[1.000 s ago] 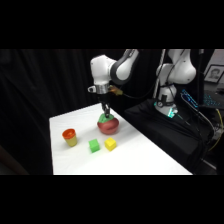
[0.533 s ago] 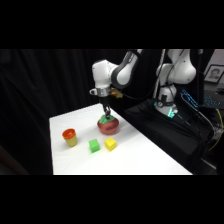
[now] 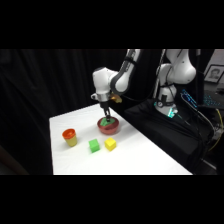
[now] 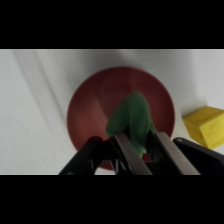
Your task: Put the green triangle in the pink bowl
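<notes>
The green triangle (image 4: pixel 131 118), a rounded wedge, is seen inside the round pink bowl (image 4: pixel 90 97), held by the claw above its floor, on the white table.

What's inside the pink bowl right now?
The green triangle sits over the middle of the pink bowl, between the fingers of the claw. Nothing else shows inside. The block and claw cover the bowl's floor beneath them.

The white table (image 3: pixel 130 160) carries one pinkish-red round bowl (image 3: pixel 108 127), one light green wedge block (image 3: pixel 106 121), one orange-and-yellow cup (image 3: pixel 69 137), and two small cubes: one bright green (image 3: pixel 94 145), one yellow (image 3: pixel 110 144).
</notes>
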### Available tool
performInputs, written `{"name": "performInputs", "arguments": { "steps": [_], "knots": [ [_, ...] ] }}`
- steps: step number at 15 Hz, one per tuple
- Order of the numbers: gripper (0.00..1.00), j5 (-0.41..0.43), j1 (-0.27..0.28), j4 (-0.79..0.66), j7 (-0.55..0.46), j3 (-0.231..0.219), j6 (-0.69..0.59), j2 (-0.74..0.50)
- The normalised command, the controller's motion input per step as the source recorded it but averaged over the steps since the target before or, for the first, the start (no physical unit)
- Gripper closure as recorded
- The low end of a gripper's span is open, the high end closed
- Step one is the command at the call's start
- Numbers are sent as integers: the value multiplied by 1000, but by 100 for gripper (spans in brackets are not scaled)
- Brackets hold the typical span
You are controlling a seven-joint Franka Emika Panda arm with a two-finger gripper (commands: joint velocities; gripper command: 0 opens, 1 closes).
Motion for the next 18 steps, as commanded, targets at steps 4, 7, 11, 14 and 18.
{"name": "performInputs", "arguments": {
  "steps": [4,7,11,14,18],
  "knots": [
    [87,-73,-30,127,109,-23,117,153],
    [53,-78,-19,162,131,-30,103,176],
    [23,-108,-11,149,146,-52,92,154],
    [0,-156,8,61,158,-70,58,22],
    [0,-127,-1,-150,76,-40,-25,-279]
  ]
}}
